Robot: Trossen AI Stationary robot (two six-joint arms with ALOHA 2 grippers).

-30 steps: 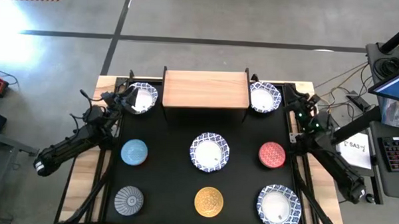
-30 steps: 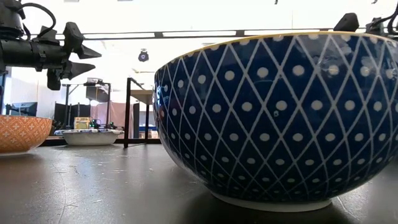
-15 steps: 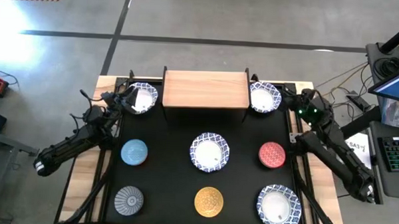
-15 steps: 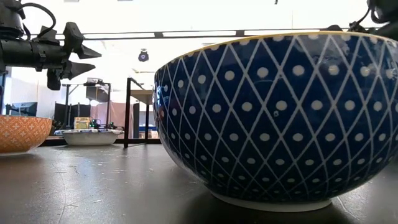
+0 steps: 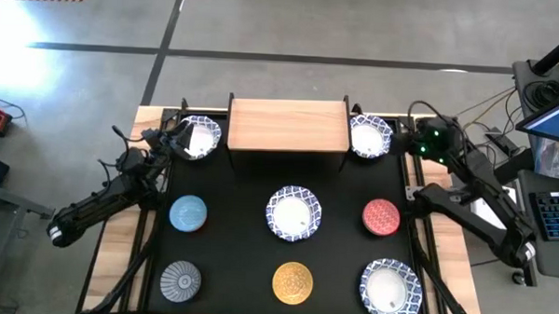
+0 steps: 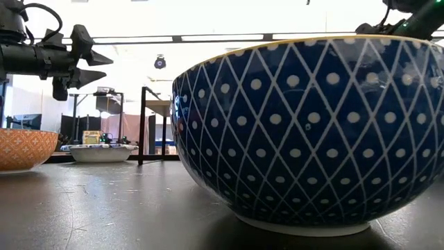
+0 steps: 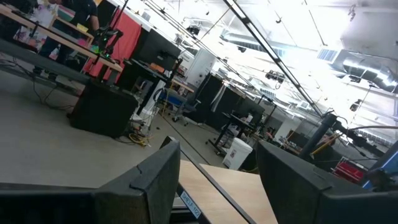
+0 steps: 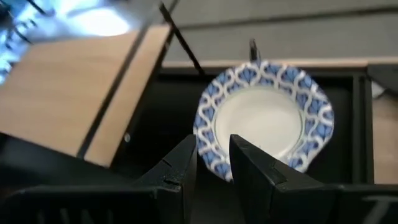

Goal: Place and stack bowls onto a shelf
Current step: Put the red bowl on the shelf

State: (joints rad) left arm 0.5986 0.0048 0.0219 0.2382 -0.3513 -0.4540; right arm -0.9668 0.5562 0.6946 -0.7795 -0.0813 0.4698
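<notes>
The right gripper [image 5: 403,143] has swung in toward the shelf [image 5: 287,125] and now hangs just beside the white bowl [image 5: 371,136] at the shelf's right end; its jaws stand a narrow gap apart, holding nothing. The left gripper [image 5: 168,134] has not budged, waiting by the other white bowl [image 5: 198,136] left of the shelf, jaws apart and empty. The shelf top is bare.

The large black bench [image 5: 239,239] is carrying a low light-wood shelf [image 5: 287,125] on thin black legs, its top bare. Four white blue-rimmed shallow bowls [image 5: 293,213] and four small bowls, blue [image 5: 188,213], red [image 5: 382,216], yellow [image 5: 293,282] and grey [image 5: 180,280], are sitting directly on the bench.
</notes>
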